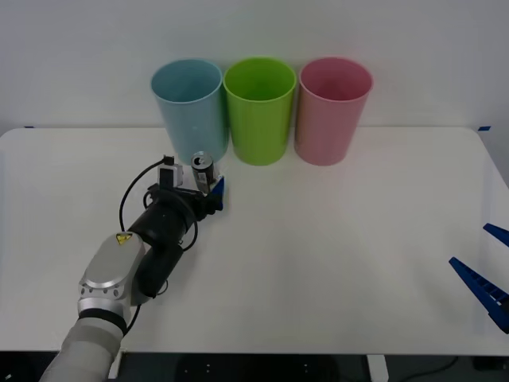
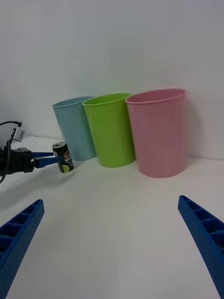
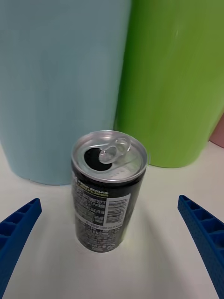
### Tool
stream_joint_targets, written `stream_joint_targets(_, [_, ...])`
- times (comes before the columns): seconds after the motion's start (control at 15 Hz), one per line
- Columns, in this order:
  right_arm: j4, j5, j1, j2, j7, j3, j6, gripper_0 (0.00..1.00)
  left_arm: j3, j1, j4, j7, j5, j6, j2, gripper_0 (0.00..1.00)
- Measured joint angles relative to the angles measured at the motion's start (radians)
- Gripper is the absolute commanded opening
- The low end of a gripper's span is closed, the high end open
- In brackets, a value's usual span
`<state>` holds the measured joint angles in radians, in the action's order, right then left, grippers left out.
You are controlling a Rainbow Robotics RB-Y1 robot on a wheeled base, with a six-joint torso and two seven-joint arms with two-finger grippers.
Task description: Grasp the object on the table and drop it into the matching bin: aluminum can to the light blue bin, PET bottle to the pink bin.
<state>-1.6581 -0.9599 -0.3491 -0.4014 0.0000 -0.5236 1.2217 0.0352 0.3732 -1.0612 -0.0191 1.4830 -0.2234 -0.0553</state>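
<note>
Light blue bin point(image 3: 60, 88) and lime green bin point(image 3: 172, 79) rims cropped; pink bin point(image 3: 217, 133) just a sliver at edge.

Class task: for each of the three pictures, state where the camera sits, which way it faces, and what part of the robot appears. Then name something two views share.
Front view: above the arms, looking down at the table; left arm and left end effector at the can.
Right wrist view: low over the table, facing the pink bin; right end effector open.
Left wrist view: facing the can between its open fingers.
Shared: light blue bin, lime green bin.
</note>
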Motion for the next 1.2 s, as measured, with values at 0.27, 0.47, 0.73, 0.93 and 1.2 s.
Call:
stream_joint_targets(0.27, [0.000,0.000,0.000,0.000,0.000,0.000,0.000,1.00,0.012,0.093,0.118,0.012,0.006,0.033,0.001,1.00])
stream_joint_targets(0.47, [0.000,0.000,0.000,0.000,0.000,0.000,0.000,1.00,0.019,0.143,0.176,0.017,0.009,0.057,0.001,1.00])
stream_joint_targets(0.73, [0.000,0.000,0.000,0.000,0.000,0.000,0.000,1.00,0.019,0.160,0.198,0.023,0.015,0.076,0.001,1.00])
stream_joint_targets(0.93, [0.000,0.000,0.000,0.000,0.000,0.000,0.000,1.00,0.016,0.160,0.198,0.024,0.016,0.081,0.005,1.00])
stream_joint_targets(1.2, [0.000,0.000,0.000,0.000,0.000,0.000,0.000,1.00,0.009,0.160,0.198,0.027,0.015,0.086,0.006,0.00])
